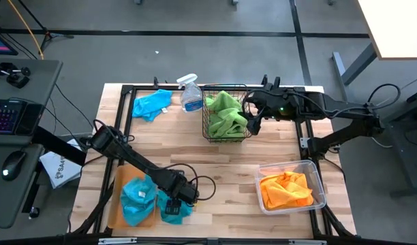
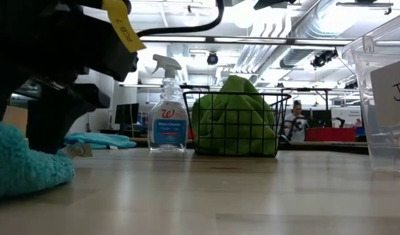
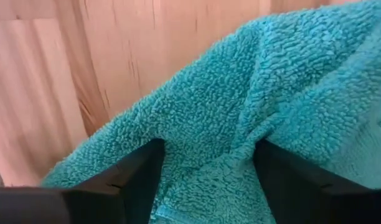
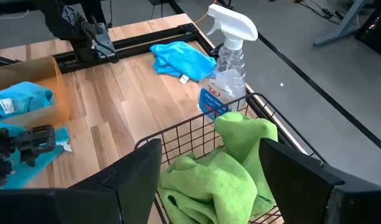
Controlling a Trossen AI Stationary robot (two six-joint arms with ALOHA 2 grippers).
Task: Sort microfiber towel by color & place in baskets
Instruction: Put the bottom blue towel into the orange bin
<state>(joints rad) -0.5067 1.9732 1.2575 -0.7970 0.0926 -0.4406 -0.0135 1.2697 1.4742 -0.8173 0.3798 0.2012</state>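
My left gripper [image 1: 173, 203] is low over the near-left of the table, open, with its fingers down on a turquoise towel [image 3: 253, 93] that lies beside the orange-brown tray [image 1: 115, 197]. A second turquoise towel [image 1: 137, 197] rests on that tray, and a third [image 1: 150, 103] lies at the far left. My right gripper [image 4: 209, 180] hovers open just right of the black wire basket [image 1: 225, 138], touching nothing. Green towels [image 1: 225, 112] are heaped in that basket. The clear bin [image 1: 319, 178] holds orange towels [image 1: 285, 189]. My left gripper comes at the turquoise towel from above, pointing down. Its open fingers [image 3: 141, 177] stand in the pile on either side of a raised fold [image 3: 209, 168]. The towel lies slack on the table [image 2: 23, 166]; one layer or several, I cannot tell.
A clear spray bottle with a blue label [image 1: 190, 95] stands at the far edge, just left of the basket. Bare wood lies across the table's middle [image 1: 215, 163]. A black frame runs along the table's sides. A desk with a keyboard and mouse stands beyond the left edge.
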